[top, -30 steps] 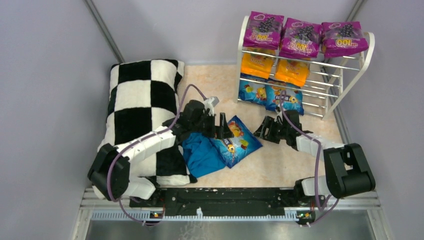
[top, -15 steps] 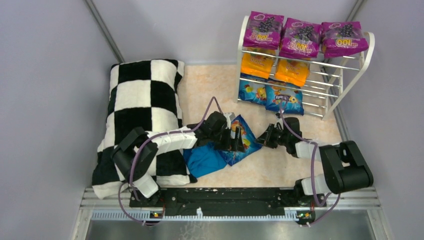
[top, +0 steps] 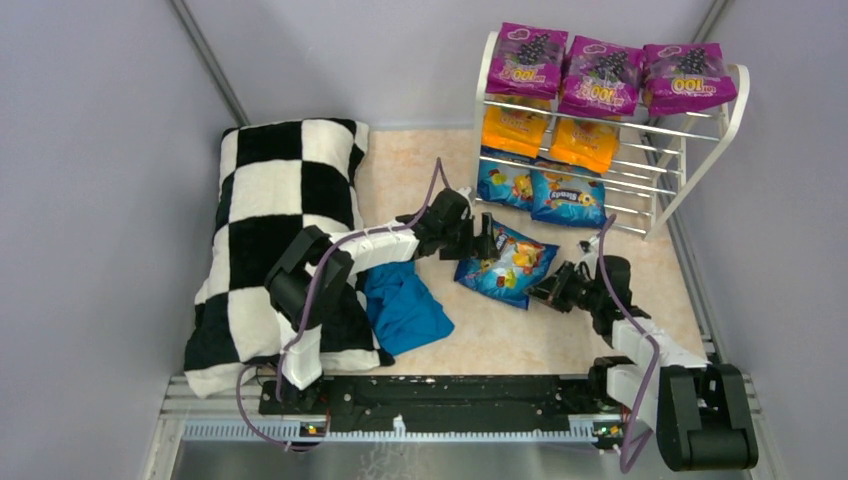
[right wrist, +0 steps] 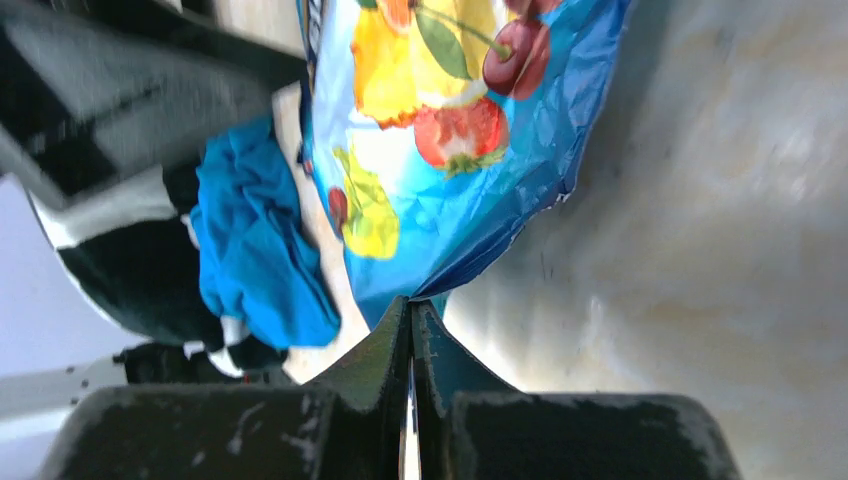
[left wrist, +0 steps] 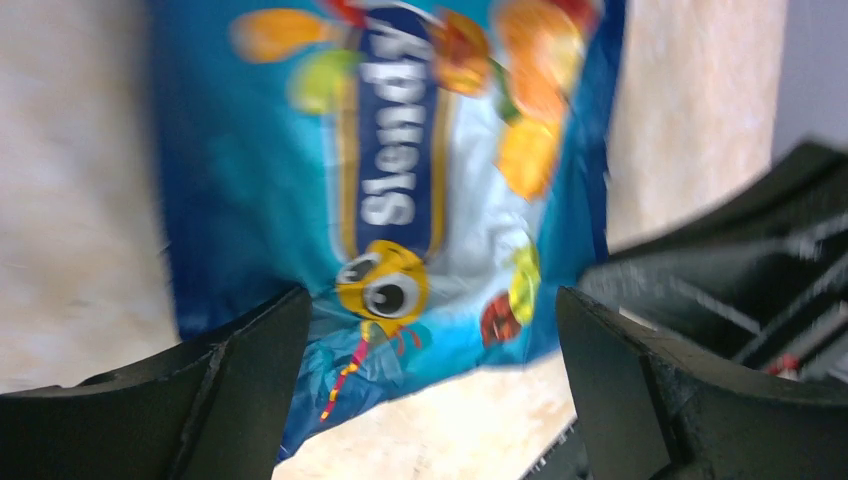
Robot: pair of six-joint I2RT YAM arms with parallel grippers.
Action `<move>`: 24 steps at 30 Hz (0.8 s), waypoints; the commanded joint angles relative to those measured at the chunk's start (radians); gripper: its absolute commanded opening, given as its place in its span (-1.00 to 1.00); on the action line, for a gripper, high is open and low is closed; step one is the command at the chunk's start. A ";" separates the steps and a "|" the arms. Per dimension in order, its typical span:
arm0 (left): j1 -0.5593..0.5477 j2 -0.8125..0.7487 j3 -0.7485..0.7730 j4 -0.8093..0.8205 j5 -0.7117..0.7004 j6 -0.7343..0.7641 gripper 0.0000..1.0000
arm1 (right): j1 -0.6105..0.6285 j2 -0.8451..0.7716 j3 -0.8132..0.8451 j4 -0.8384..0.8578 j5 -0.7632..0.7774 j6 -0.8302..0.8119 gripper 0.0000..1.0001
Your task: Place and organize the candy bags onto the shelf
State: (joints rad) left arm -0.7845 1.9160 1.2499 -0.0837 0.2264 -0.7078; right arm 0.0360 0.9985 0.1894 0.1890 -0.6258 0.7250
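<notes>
A blue candy bag (top: 505, 268) with fruit print lies on the floor in front of the shelf (top: 479, 120). My right gripper (top: 553, 290) is shut on the bag's right corner; in the right wrist view the fingertips (right wrist: 412, 305) pinch the foil of the bag (right wrist: 440, 130). My left gripper (top: 487, 243) stands open at the bag's left end, its fingers (left wrist: 240, 390) either side of the bag's (left wrist: 400, 170) edge without closing on it. On the shelf, three purple bags (top: 600, 75) fill the top tier, two orange bags (top: 550, 135) the middle, and two blue bags (top: 545, 192) the bottom.
A crumpled teal cloth (top: 405, 308) lies on the floor left of the bag, beside a black-and-white checkered pillow (top: 275, 210). Grey walls close in on both sides. The shelf stands in the far right corner.
My right gripper has shut on the bag's corner and pulled the bag right, off the teal cloth. The left arm has stretched right after the bag, still open.
</notes>
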 commanded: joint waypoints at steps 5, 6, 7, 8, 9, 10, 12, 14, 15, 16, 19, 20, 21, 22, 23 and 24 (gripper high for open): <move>0.034 -0.137 -0.084 -0.125 -0.084 0.089 0.96 | 0.115 -0.051 -0.050 0.068 -0.149 0.041 -1.00; 0.034 -0.164 -0.143 -0.081 -0.028 0.060 0.96 | 0.141 -0.061 -0.051 0.083 -0.126 0.052 -1.00; 0.034 -0.192 -0.206 -0.028 0.034 0.020 0.94 | 0.167 -0.067 -0.051 0.101 -0.100 0.067 -1.00; 0.031 -0.216 -0.270 0.026 0.089 -0.023 0.92 | 0.184 -0.068 -0.052 0.118 -0.071 0.089 -1.00; 0.023 -0.239 -0.322 0.067 0.121 -0.069 0.91 | 0.196 -0.066 -0.056 0.150 -0.053 0.116 -1.00; 0.011 -0.264 -0.378 0.114 0.138 -0.106 0.91 | 0.201 -0.061 -0.061 0.185 -0.041 0.149 -1.00; -0.023 -0.308 -0.426 0.166 0.138 -0.166 0.94 | 0.205 -0.059 -0.072 0.244 -0.006 0.208 -1.00; -0.048 -0.333 -0.462 0.234 0.152 -0.232 0.97 | 0.215 -0.063 -0.077 0.281 0.019 0.252 -1.00; -0.057 -0.327 -0.479 0.285 0.176 -0.277 0.97 | 0.223 -0.065 -0.079 0.294 0.028 0.264 -1.00; -0.062 -0.312 -0.497 0.349 0.207 -0.329 0.97 | 0.230 -0.067 -0.079 0.308 0.035 0.275 -1.00; -0.064 -0.275 -0.575 0.571 0.253 -0.527 0.97 | 0.252 -0.071 -0.080 0.337 0.036 0.295 -1.00; -0.063 -0.271 -0.593 0.611 0.233 -0.570 0.97 | 0.257 -0.071 -0.080 0.350 0.030 0.296 -1.00; -0.063 -0.269 -0.603 0.624 0.207 -0.606 0.97 | 0.260 -0.071 -0.080 0.357 0.022 0.297 -1.00; -0.062 -0.262 -0.605 0.634 0.190 -0.647 0.97 | 0.263 -0.073 -0.082 0.360 0.018 0.297 -1.00; -0.063 -0.248 -0.604 0.655 0.183 -0.690 0.97 | 0.264 -0.076 -0.085 0.363 0.016 0.299 -1.00; -0.065 -0.231 -0.606 0.694 0.184 -0.729 0.97 | 0.264 -0.082 -0.090 0.371 0.017 0.303 -1.00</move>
State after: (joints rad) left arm -0.8509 1.6451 0.6579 0.3862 0.4198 -1.2022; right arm 0.2855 0.9489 0.0978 0.4290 -0.6056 0.9932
